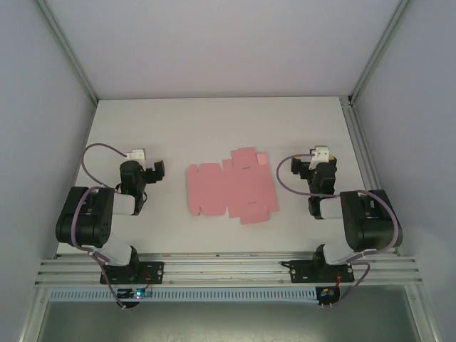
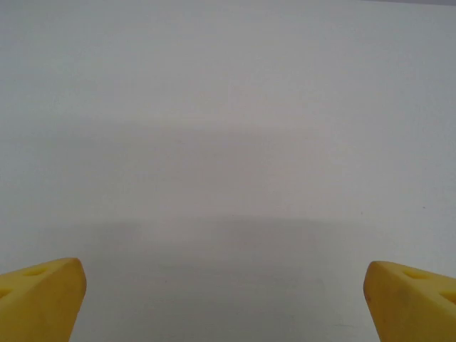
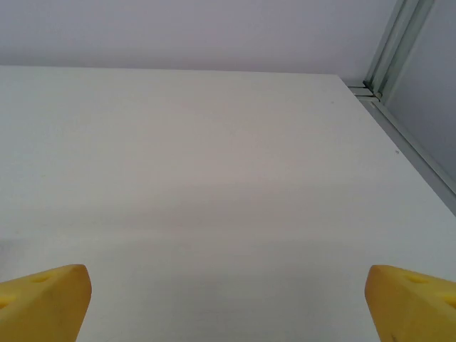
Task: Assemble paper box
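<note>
The paper box is a flat pink die-cut sheet with tabs and flaps, lying unfolded on the white table midway between the arms. My left gripper stands to the sheet's left, apart from it, and is open. In the left wrist view its yellow fingertips sit wide apart at the bottom corners, with bare table between them. My right gripper stands to the sheet's right, also open and apart from it. The right wrist view shows yellow fingertips spread wide over bare table.
White walls close in the table at the back and on both sides. An aluminium frame post rises at the far right corner. A metal rail carrying both arm bases runs along the near edge.
</note>
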